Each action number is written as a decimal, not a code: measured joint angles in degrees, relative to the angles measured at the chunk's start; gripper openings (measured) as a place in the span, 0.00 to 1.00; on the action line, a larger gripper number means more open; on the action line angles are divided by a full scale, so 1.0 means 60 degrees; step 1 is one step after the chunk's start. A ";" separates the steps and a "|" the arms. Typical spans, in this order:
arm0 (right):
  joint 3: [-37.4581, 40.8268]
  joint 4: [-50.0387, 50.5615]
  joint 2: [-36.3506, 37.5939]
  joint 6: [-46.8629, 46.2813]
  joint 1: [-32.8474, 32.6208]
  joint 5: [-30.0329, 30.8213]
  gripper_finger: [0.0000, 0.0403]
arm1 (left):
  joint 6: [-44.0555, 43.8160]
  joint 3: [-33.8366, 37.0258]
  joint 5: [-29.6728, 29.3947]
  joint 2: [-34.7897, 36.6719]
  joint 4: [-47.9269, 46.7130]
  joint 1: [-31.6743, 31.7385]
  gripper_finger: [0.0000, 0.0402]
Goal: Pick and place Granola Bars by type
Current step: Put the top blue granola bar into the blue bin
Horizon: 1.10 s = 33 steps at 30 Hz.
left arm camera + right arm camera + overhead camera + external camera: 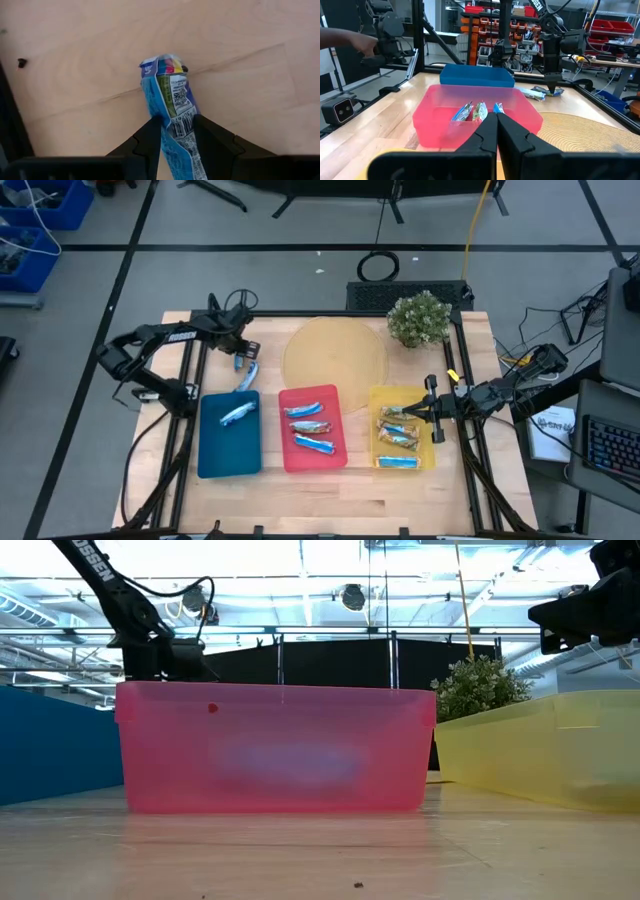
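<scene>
A bright blue granola bar is in my left gripper, which is still part open around it and points steeply down over the bare wood just beyond the blue tray, at the table's far left. One silver-blue bar lies in the blue tray. Three bars lie in the red tray, and several lie in the yellow tray. My right gripper is shut on nothing and hangs level above the yellow tray. My left gripper has the bar's two long edges between its two part-open fingers, with the wrapper running on out past the fingertips. The fingers come from above, slanting down. The bar's free crimped end reaches the wooden table top; whether it rests there I cannot tell.
A round tan disc lies at the far middle, with a potted plant at its right. The three trays stand side by side across the table's middle. A person's hand shows beyond the table's edge.
</scene>
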<state>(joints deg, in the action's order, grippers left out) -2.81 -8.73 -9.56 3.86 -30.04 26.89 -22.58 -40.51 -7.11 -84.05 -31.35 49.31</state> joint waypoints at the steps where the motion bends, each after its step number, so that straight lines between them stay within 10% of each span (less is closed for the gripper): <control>1: 0.0000 0.0000 0.0000 0.0000 0.0000 0.0000 0.00 | -0.0034 0.0000 0.0005 0.0000 0.0004 0.0007 0.31; 11: 0.0000 0.0000 0.0000 -0.0003 -0.0002 0.0000 0.00 | 0.0758 -0.0011 -0.0160 0.0000 -0.0001 0.0013 0.03; 22: 0.0001 0.0000 0.0000 -0.0002 -0.0004 0.0000 0.00 | 0.1865 -0.0051 0.0221 0.2186 -0.0785 -0.0834 0.00; 33: 0.0000 0.0000 0.0000 -0.0002 -0.0004 0.0000 0.00 | 0.1934 -0.0810 0.0675 0.6852 -0.2941 -0.5429 0.00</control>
<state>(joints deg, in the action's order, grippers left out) -2.81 -8.73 -9.56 3.85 -30.06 26.89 -10.98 -45.37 -3.07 -42.94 -48.99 16.73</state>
